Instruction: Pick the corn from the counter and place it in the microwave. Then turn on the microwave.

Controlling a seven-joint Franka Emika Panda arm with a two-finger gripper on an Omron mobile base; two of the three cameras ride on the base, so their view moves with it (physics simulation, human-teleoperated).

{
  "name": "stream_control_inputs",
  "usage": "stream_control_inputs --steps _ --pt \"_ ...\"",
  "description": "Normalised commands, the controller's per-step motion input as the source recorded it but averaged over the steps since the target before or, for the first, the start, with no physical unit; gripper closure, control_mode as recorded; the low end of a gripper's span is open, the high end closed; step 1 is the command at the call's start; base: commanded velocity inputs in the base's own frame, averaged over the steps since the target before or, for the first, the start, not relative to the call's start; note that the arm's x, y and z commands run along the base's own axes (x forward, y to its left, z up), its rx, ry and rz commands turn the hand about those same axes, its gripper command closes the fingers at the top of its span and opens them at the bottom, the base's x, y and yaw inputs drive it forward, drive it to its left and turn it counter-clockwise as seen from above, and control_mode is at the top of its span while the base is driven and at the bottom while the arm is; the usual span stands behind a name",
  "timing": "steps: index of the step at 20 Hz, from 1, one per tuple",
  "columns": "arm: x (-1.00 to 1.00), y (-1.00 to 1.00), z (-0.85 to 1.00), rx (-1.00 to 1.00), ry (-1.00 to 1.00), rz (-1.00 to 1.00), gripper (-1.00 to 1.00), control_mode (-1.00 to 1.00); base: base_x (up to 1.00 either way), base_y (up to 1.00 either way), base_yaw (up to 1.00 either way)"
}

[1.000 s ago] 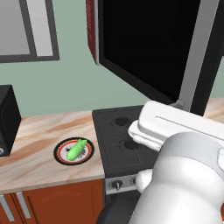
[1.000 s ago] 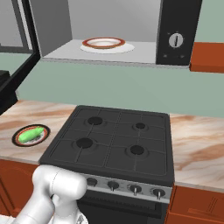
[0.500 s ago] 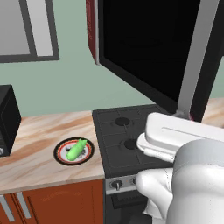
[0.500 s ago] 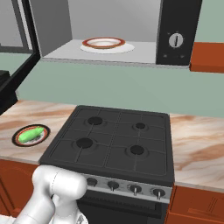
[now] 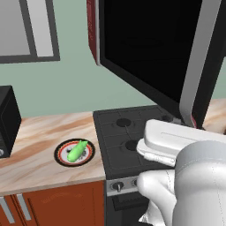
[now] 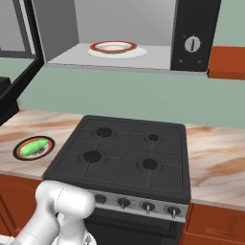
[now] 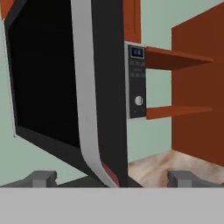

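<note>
The microwave (image 6: pixel 129 43) hangs above the stovetop (image 6: pixel 124 153), its door (image 5: pixel 154 53) swung wide open and jutting out over the burners. Its grey cavity holds a red-rimmed dish (image 6: pixel 113 47), with bare floor on both sides of it. The knob panel (image 6: pixel 192 44) sits right of the cavity. Left of the stovetop, the surface (image 5: pixel 39 154) runs out to a black box (image 5: pixel 8 121); its front edge lies just ahead of the round plate (image 5: pixel 74 152), with bare marble around the plate.

The corn (image 5: pixel 77 150) lies on that plate, a small bright-green tapered cob. In the left base view its long axis runs diagonally, one end toward the wall, the other toward the front edge.

The fingers (image 7: pixel 113 178) stand spread as wide as they go, holding nothing, facing the edge of the open door, well apart from the corn.
</note>
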Motion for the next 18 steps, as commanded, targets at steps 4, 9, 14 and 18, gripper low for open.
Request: stream_control_inputs --steps 4,9,14,18 --pt "0.00 0.03 -0.11 0.06 0.08 0.03 -1.00 -1.00 0.00 0.00 0.00" --pt "-0.03 0.00 -0.13 0.06 0.06 0.12 -1.00 -1.00 0.00 0.00 0.00" --pt "-0.05 0.00 -0.07 0.04 0.09 0.17 -1.00 -1.00 0.00 0.00 0.00" --pt "-0.03 -0.02 -0.01 0.02 0.04 0.16 -1.00 -1.00 0.00 0.00 0.00"
